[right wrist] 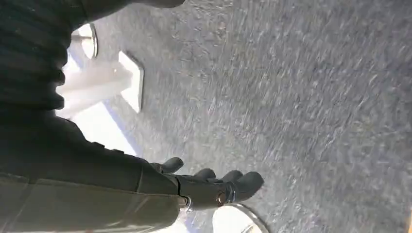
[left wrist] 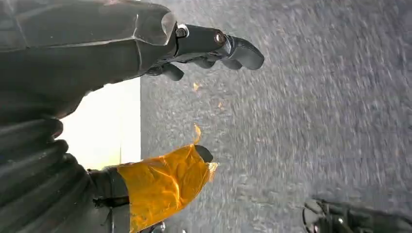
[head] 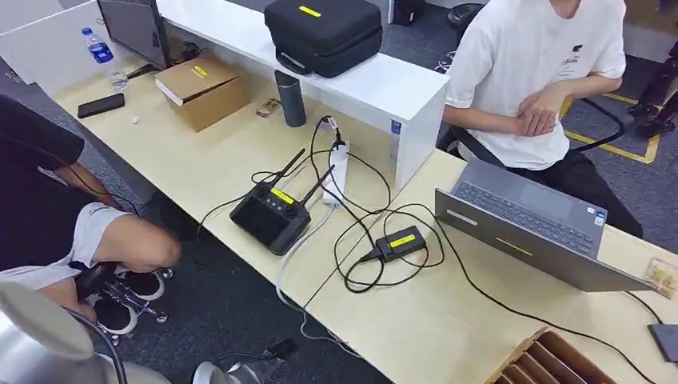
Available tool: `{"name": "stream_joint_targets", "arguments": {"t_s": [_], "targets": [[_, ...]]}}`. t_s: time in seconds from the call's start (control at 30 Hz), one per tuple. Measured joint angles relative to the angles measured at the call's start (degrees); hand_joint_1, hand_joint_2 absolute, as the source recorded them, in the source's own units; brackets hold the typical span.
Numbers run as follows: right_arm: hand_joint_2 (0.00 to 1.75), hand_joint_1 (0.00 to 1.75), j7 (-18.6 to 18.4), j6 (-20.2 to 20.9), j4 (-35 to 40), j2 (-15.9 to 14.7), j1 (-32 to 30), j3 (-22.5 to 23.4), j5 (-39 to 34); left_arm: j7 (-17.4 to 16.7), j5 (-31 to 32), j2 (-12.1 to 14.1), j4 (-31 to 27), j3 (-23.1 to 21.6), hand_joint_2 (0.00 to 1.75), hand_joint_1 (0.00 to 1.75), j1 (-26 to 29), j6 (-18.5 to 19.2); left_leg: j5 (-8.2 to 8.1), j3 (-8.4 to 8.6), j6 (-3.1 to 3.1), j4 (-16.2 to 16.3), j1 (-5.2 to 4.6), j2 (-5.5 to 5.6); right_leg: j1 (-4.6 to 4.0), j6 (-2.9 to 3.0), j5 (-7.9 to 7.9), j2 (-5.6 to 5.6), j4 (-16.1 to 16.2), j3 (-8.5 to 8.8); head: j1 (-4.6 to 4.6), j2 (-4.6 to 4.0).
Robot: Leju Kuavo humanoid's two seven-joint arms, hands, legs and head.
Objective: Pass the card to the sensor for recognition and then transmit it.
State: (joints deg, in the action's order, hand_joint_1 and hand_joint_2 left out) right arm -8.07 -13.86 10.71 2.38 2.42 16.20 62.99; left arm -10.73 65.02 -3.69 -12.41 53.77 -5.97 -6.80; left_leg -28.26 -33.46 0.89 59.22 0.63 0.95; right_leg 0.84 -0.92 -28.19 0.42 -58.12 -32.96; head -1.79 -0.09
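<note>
A small black box with a yellow label, likely the sensor [head: 400, 242], lies on the light wooden desk [head: 448, 328] with a black cable looped around it. At the desk's far right edge lie a small clear patterned piece [head: 662, 278] and a dark flat card-like thing [head: 665, 340]; which one is the card I cannot tell. My left hand [left wrist: 194, 97] hangs over grey carpet, fingers apart from the yellow-taped thumb [left wrist: 165, 182], holding nothing. My right hand [right wrist: 214, 187] also hangs above the carpet, fingers stretched out, with nothing in it.
A black controller with antennas [head: 270, 214], a white power strip [head: 336, 172] and an open grey laptop [head: 528, 228] sit on the desk. A wooden slotted rack [head: 552, 360] is at the near edge. One person sits behind the laptop [head: 544, 72], another at the left [head: 48, 208].
</note>
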Motion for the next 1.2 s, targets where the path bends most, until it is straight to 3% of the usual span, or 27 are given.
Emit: {"name": "stream_joint_targets", "arguments": {"t_s": [0.07, 0.1, 0.17, 0.27, 0.3, 0.37, 0.4, 0.47, 0.5, 0.57, 0.67, 0.87, 0.97, 1.07, 1.13, 1.2], "targets": [[1.75, 0.00, 6.6, -3.6, 0.0, 0.1, 0.0, -0.1, 0.0, 0.5, -0.4, -0.1, 0.0, 0.0, 1.75, 0.00, 0.1, 1.0, 0.00, 0.01, 0.00, 0.0, 0.00, -0.01, 0.00, 0.00, 0.00, 0.00, 0.0, 0.00, 0.00, 0.00], [1.75, 0.00, 5.8, -2.3, -0.1, 0.2, 0.2, -0.3, 0.7, 0.5, -0.2, -0.1, 0.0, 0.0, 1.75, 0.00, 0.1, 2.2, 0.00, 0.03, 0.00, 0.0, 0.00, -0.04, 0.00, 0.00, 0.00, 0.02, 0.0, -0.01, 0.00, 0.00], [1.75, 0.00, -0.3, 4.1, -0.2, 0.2, 0.8, -1.1, 2.5, -0.6, 1.3, -0.3, 0.0, 0.0, 1.75, 0.00, -0.1, 2.2, 0.00, 0.05, 0.00, 0.0, 0.00, 0.03, 0.00, 0.00, 0.00, -0.03, 0.0, 0.01, 0.04, 0.00], [1.75, 0.00, -0.2, 1.9, -0.1, 0.3, 0.1, -2.0, 3.0, -0.7, 2.1, -0.6, 0.0, -0.1, 1.75, 0.00, -0.2, -0.1, 0.00, 0.00, 0.00, 0.0, 0.00, 0.05, 0.00, 0.00, 0.00, -0.04, 0.0, 0.01, 0.00, 0.00], [1.75, 0.00, -0.2, -0.3, -0.1, 0.3, 0.2, -2.1, 3.4, -0.6, 1.7, -0.6, 0.0, -0.1, 1.75, 0.00, -0.2, 1.5, 0.00, 0.02, 0.01, 0.0, 0.00, -0.02, 0.00, 0.02, 0.01, 0.03, 0.0, 0.00, -0.02, 0.00], [1.75, 0.00, -1.1, -0.8, -0.1, 0.3, 0.6, -2.5, 4.3, -0.6, 1.2, -0.6, 0.0, -0.1, 1.75, 0.00, -0.3, 4.7, 0.00, 0.05, 0.00, 0.0, 0.00, -0.05, 0.00, 0.02, 0.01, 0.07, 0.0, 0.01, 0.02, 0.00], [1.75, 0.00, 0.1, -2.2, -0.1, 0.3, 0.6, -2.6, 4.6, -0.4, 1.3, -0.7, 0.0, -0.1, 1.75, 0.00, -0.2, 4.1, 0.00, 0.04, 0.00, 0.0, 0.00, -0.03, 0.00, 0.02, 0.00, 0.05, 0.0, 0.01, 0.00, 0.00], [1.75, 0.00, 3.4, -9.5, 0.1, 0.3, 0.5, -3.0, 4.8, 0.6, 1.4, -0.9, 0.0, -0.1, 1.75, 0.00, 0.1, 1.4, 0.00, 0.02, 0.00, 0.0, 0.00, -0.04, 0.00, 0.01, 0.00, 0.06, 0.0, 0.01, 0.02, 0.00], [1.75, 0.00, 3.8, -11.2, 0.1, 0.4, 0.7, -3.1, 4.8, 0.9, 1.2, -1.0, 0.0, -0.1, 1.75, 0.00, 0.1, 1.1, 0.00, 0.04, 0.00, 0.0, 0.00, -0.05, 0.00, 0.01, 0.00, 0.06, 0.0, 0.01, 0.00, 0.00], [1.75, 0.00, 2.5, -8.7, 0.0, 0.5, 1.1, -3.2, 4.9, 1.1, 1.0, -1.0, 0.0, -0.1, 1.75, 0.00, 0.0, 1.0, 0.00, 0.04, 0.00, 0.0, 0.00, -0.01, 0.00, 0.01, 0.00, 0.04, 0.0, 0.02, 0.02, 0.00], [1.75, 0.00, 0.4, -1.7, -0.2, 0.6, 0.9, -3.6, 5.0, 0.5, 1.8, -1.0, 0.0, -0.1, 1.75, 0.00, 0.0, 1.4, 0.00, 0.04, 0.00, 0.0, 0.00, 0.00, 0.00, 0.01, 0.00, 0.02, 0.0, 0.01, 0.02, 0.00], [1.75, 0.00, -2.8, 1.1, -0.2, 0.8, 0.4, -2.5, 1.6, 2.8, -0.7, -1.0, 0.0, 0.6, 1.75, 0.00, -0.1, -1.5, 0.00, 0.04, 0.01, 0.0, 0.01, -0.02, -0.02, 0.02, -0.01, 0.05, 0.0, -0.01, 0.02, 0.00], [1.75, 0.00, -0.9, -0.9, -0.2, 0.8, 0.1, -2.3, 1.8, 3.0, -0.8, -0.8, 0.0, 1.2, 1.75, 0.00, -0.2, -1.6, 0.00, 0.02, 0.01, 0.0, 0.01, -0.03, -0.01, 0.02, -0.01, 0.05, 0.0, 0.00, 0.02, 0.00], [1.75, 0.00, 1.1, -7.6, -0.2, 0.8, 0.0, -2.0, 2.0, 3.8, -1.4, -0.7, 0.0, 1.8, 1.75, 0.00, -0.1, -4.7, 0.00, 0.03, 0.00, 0.0, 0.00, -0.04, -0.01, 0.01, -0.01, 0.05, 0.0, 0.00, 0.02, 0.00], [1.75, 0.00, 0.3, -10.3, -0.2, 0.8, 0.0, -1.9, 3.0, 4.3, -1.6, -0.7, 0.0, 2.3, 1.75, 0.00, 0.0, -7.7, 0.00, 0.03, 0.00, 0.0, 0.00, -0.02, -0.01, 0.01, -0.01, 0.04, 0.0, 0.01, 0.02, 0.00], [1.75, 0.00, -2.4, -9.7, -0.2, 0.8, 0.0, -1.9, 4.3, 3.9, -0.5, -0.6, 0.0, 2.5, 1.75, 0.00, 0.0, -9.5, 0.00, 0.03, 0.00, 0.0, 0.00, -0.02, -0.01, 0.01, -0.01, 0.04, 0.0, 0.00, 0.00, 0.00]]}}
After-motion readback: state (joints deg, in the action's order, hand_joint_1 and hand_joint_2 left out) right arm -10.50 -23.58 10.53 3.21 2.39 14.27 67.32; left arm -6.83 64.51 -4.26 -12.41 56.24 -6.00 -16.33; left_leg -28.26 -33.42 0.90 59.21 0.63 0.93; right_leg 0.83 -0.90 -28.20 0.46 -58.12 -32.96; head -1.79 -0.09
